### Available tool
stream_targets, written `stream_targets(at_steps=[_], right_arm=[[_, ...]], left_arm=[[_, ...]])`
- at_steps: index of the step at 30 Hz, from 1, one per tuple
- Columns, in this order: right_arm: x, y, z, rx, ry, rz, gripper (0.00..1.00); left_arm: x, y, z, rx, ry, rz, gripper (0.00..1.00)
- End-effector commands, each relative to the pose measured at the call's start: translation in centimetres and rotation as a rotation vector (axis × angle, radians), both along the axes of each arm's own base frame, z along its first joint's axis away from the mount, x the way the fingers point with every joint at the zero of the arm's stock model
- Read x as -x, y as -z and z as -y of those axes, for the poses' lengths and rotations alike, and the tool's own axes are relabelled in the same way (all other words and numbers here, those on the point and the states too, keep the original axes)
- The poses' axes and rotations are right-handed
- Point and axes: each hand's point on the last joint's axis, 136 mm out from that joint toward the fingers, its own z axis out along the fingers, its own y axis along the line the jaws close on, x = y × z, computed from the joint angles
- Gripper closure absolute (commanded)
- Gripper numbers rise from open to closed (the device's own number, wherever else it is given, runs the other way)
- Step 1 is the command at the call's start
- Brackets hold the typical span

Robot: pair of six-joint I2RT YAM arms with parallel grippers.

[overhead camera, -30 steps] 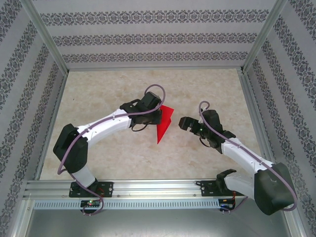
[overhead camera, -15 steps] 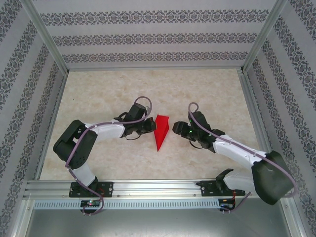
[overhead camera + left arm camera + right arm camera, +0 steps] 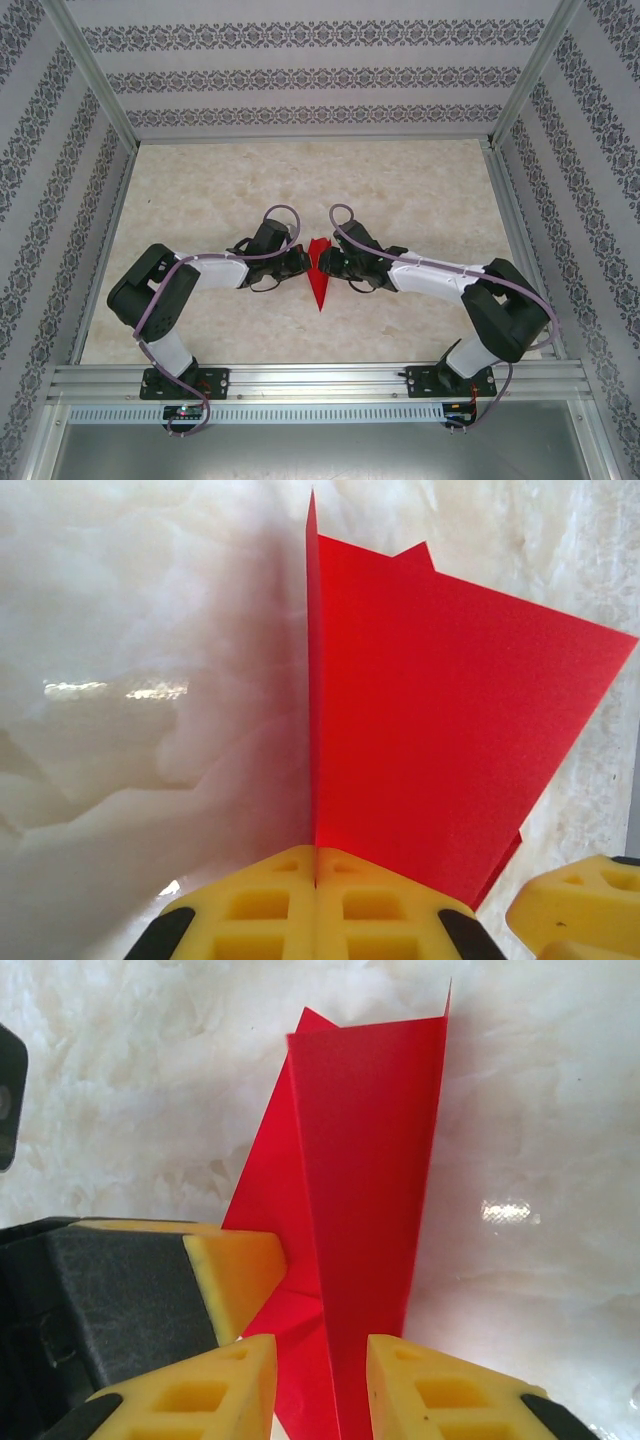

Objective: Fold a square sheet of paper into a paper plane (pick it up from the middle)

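The square sheet of paper is bright red and folded into a slim pointed shape, standing on edge at the table's middle with its tip toward the arms. My left gripper holds it from the left. In the left wrist view the paper rises from the left gripper, whose yellow jaws are pressed together on its fold. My right gripper meets it from the right. In the right wrist view the right gripper stands open, straddling the paper's upright ridge with a gap on each side.
The marble-patterned tabletop is fenced by aluminium rails and patterned walls. A left finger sits close beside the right jaws. A right finger shows at the left wrist view's lower right.
The right arm has swung left to the paper and its jaws have narrowed around the ridge. The left gripper, still shut, has drawn the paper lower and turned it edge-on.
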Motion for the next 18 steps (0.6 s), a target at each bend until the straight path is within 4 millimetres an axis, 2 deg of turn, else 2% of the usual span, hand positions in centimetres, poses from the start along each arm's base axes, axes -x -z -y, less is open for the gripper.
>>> stream_targets(at_steps=[1,9,12,16,18], right_arm=[[-0.3,0.2,0.2,0.046,0.018,0.006,0.67],[0.2,1.1,-0.4,0.052,-0.025,-0.019,0.67],[0.2,0.0,-0.5,0.041,-0.036,0.016,0.69],[0.3,-2.5,-1.4,-0.017,-0.072,0.087,0.71],[0.4,-2.7,-1.7,-0.024,-0.083,0.084,0.73]], left_arm=[[-1.1,-1.0,-0.2,0.031,-0.027,0.040,1.00],[-1.1,-1.1,-0.1,0.034,-0.019,0.038,1.00],[-1.1,-1.1,0.0,0.033,-0.015,0.037,1.00],[-1.1,-1.0,0.0,0.030,-0.011,0.033,1.00],[-1.1,-1.0,0.1,0.031,-0.010,0.032,1.00]])
